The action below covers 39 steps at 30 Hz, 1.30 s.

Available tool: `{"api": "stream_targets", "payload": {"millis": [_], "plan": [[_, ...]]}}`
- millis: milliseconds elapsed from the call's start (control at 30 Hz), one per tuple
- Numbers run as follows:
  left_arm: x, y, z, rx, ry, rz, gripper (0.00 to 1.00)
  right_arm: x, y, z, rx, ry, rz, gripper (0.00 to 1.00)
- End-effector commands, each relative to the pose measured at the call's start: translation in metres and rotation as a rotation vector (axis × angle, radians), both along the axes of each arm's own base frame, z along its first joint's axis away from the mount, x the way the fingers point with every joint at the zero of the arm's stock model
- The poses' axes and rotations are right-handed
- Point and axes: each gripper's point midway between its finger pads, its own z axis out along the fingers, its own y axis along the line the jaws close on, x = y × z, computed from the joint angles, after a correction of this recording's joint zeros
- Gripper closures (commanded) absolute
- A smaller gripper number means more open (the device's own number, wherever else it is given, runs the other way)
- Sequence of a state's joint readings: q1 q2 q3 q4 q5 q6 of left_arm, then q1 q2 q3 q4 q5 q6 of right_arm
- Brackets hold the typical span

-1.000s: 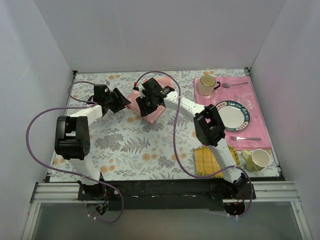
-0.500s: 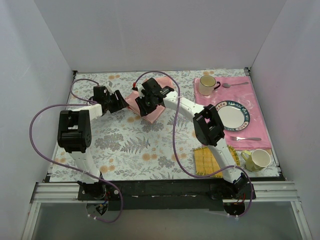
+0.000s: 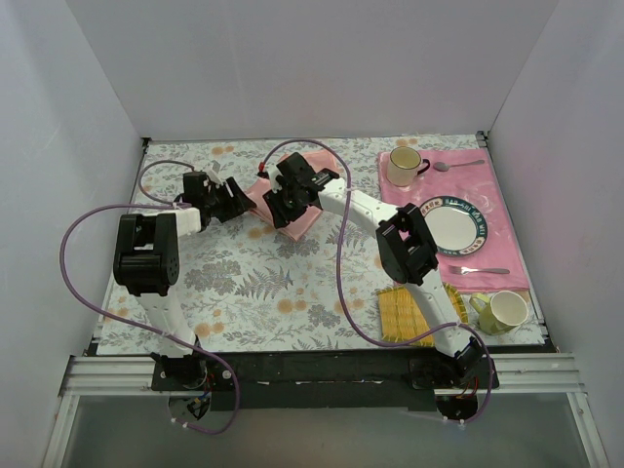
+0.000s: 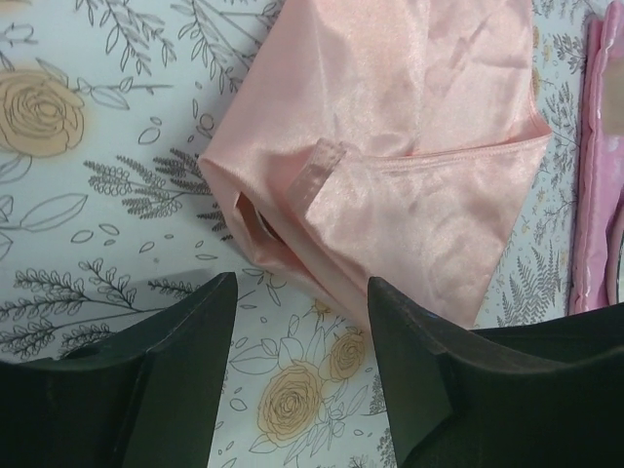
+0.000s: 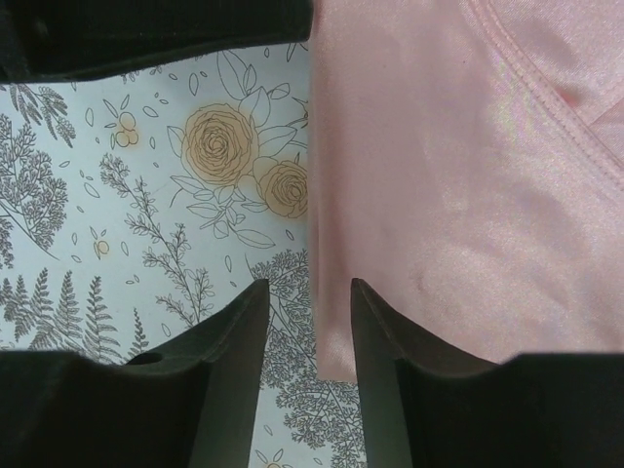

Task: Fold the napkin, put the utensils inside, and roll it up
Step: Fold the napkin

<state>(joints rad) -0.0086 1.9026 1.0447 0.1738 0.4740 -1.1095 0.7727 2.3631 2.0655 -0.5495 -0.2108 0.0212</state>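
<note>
On the left side of the flowery counter (image 3: 244, 283), the left claw (image 3: 237, 198) reaches toward the middle. In its own camera its two dark fingers (image 4: 190, 336) are spread wide apart with nothing held between them (image 4: 297, 322), only the flower cloth. Just past the fingertips lies the napkin (image 4: 409, 146), shiny and salmon pink, folded over on itself. One small corner of it is flipped up near the left edge, and a sharp folded corner points to the right. From above, the napkin (image 3: 308, 222) sits at the far middle of the counter. It lies slanted like a diamond, with one corner pointing toward the arm bases, and the arm covers much of it, so its long side cannot be told. The right claw (image 3: 283, 208) hangs right over it. In the right wrist camera the fingers (image 5: 239, 336) are a little way apart (image 5: 304, 327), and the napkin's (image 5: 468, 195) straight left edge runs down into the gap between them. Whether the fingers touch the cloth cannot be told. Farther right are a yellow slatted mat (image 3: 405, 314), a cream mug (image 3: 402, 166), and a deeper pink placemat (image 3: 507, 200) with a plate (image 3: 453, 226), a fork (image 3: 478, 270) and a silver spoon (image 3: 458, 165). A yellow-green mug (image 3: 502, 310) stands at its near end.
</note>
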Motion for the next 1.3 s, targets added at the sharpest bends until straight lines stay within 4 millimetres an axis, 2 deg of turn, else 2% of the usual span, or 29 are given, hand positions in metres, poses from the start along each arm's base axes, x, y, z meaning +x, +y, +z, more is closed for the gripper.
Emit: {"api": "stream_targets", "payload": {"millis": [0, 100, 267, 433, 567, 633, 667, 767, 800, 833, 900, 933, 967, 1033, 1233, 1267], "plan": [[-0.006, 0.000, 0.022, -0.057, 0.018, 0.063, 0.44, 0.014, 0.003, 0.010, 0.002, -0.080, 0.011, 0.49], [-0.013, -0.002, 0.029, -0.101, 0.037, 0.100, 0.44, 0.018, 0.000, 0.004, -0.025, -0.117, 0.036, 0.43], [-0.024, 0.006, 0.037, -0.134, 0.107, 0.231, 0.44, 0.020, -0.002, -0.002, -0.083, -0.178, 0.077, 0.39], [-0.037, 0.005, 0.052, -0.195, 0.126, 0.296, 0.47, 0.020, 0.000, 0.006, -0.122, -0.249, 0.089, 0.38], [-0.050, -0.001, 0.045, -0.227, 0.155, 0.296, 0.49, 0.018, 0.002, 0.019, -0.115, -0.275, 0.074, 0.38], [-0.052, -0.013, 0.043, -0.240, 0.160, 0.254, 0.49, 0.020, 0.003, 0.028, -0.098, -0.269, 0.042, 0.38], [-0.053, -0.018, 0.035, -0.240, 0.187, 0.245, 0.48, 0.019, 0.000, 0.033, -0.098, -0.256, 0.028, 0.37], [-0.053, -0.034, 0.030, -0.230, 0.205, 0.248, 0.45, 0.023, -0.008, 0.053, -0.068, -0.235, -0.056, 0.38], [-0.049, -0.038, 0.031, -0.231, 0.190, 0.248, 0.45, 0.023, -0.011, 0.058, -0.058, -0.232, -0.072, 0.38], [-0.049, -0.045, 0.029, -0.221, 0.185, 0.245, 0.45, 0.019, -0.016, 0.051, -0.064, -0.212, -0.082, 0.38], [-0.046, -0.053, 0.025, -0.224, 0.181, 0.247, 0.46, 0.018, -0.019, 0.065, -0.042, -0.234, -0.089, 0.38], [-0.045, -0.055, 0.023, -0.215, 0.178, 0.260, 0.46, 0.014, -0.023, 0.057, -0.055, -0.223, -0.084, 0.38], [-0.046, -0.056, 0.019, -0.212, 0.186, 0.268, 0.46, 0.013, -0.024, 0.061, -0.047, -0.232, -0.082, 0.38], [-0.047, -0.059, 0.012, -0.218, 0.194, 0.279, 0.48, 0.013, -0.026, 0.059, -0.051, -0.237, -0.076, 0.38], [-0.046, -0.058, 0.004, -0.214, 0.190, 0.299, 0.51, 0.016, -0.026, 0.055, -0.065, -0.259, -0.049, 0.39], [-0.045, -0.057, 0.005, -0.210, 0.186, 0.296, 0.51, 0.013, -0.022, 0.055, -0.050, -0.250, -0.023, 0.39]]}}
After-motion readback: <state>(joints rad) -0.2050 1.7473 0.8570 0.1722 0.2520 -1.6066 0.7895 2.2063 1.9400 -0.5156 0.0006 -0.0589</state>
